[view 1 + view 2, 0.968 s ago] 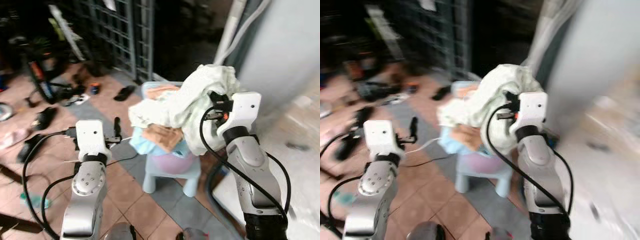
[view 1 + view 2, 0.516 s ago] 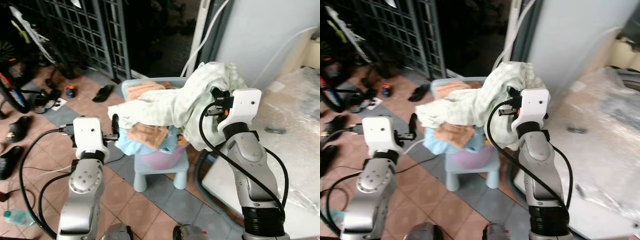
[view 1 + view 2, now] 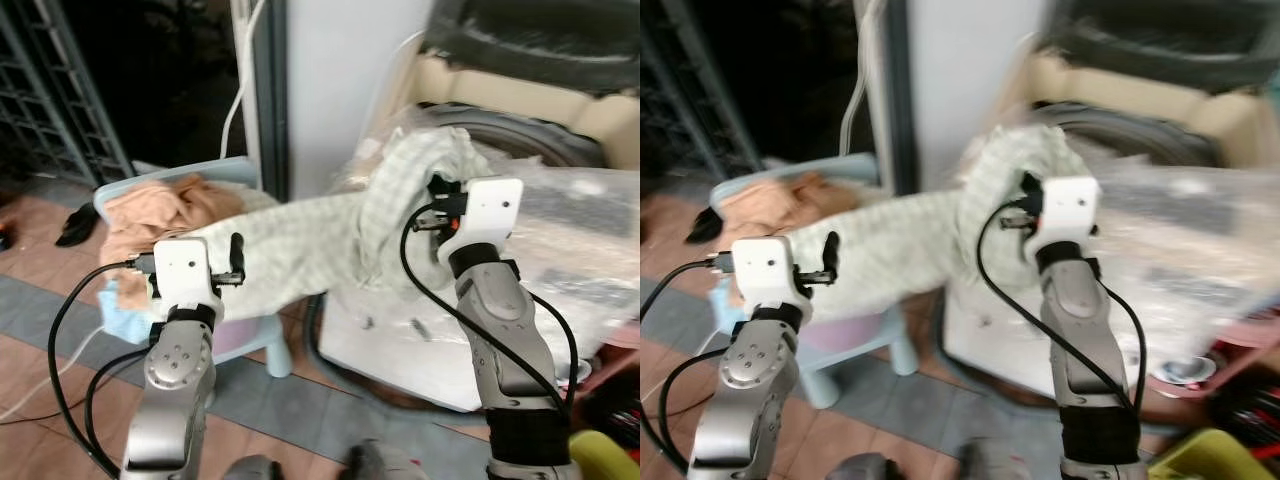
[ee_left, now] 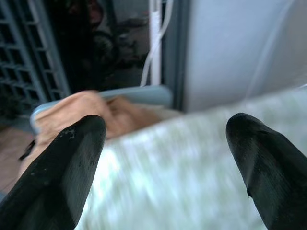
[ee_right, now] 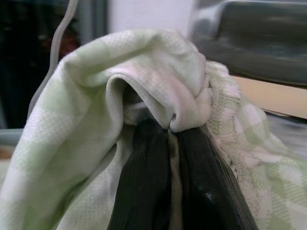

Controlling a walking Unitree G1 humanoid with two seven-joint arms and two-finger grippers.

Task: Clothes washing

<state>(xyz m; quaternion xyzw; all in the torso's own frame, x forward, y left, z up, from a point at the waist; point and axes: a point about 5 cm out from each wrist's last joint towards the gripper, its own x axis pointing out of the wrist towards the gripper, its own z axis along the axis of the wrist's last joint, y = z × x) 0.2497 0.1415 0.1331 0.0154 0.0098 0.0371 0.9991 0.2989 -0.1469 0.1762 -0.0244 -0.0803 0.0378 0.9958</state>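
Right gripper [image 5: 169, 191], fingers pinched together, grips a pale green checked cloth [image 3: 330, 240] stretched toward the washing machine [image 3: 560, 200]. Left gripper [image 4: 165, 158] hangs wide open, empty.

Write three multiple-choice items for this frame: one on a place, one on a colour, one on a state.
1. Where does the orange-peach laundry lie?
A. in the purple basket
B. on the washing machine
C. on the floor

2. What colour is the cloth held by the right end effector?
A. dark blue
B. pale green check
C. red

3. How does the left end effector stand?
A. shut on the cloth
B. shut on a cable
C. open, holding nothing

Answers:
1. A: the pile sits inside the basket's rim.
2. B: the green checked cloth is pinched between the black fingers.
3. C: its two fingers stand wide apart before the cloth.
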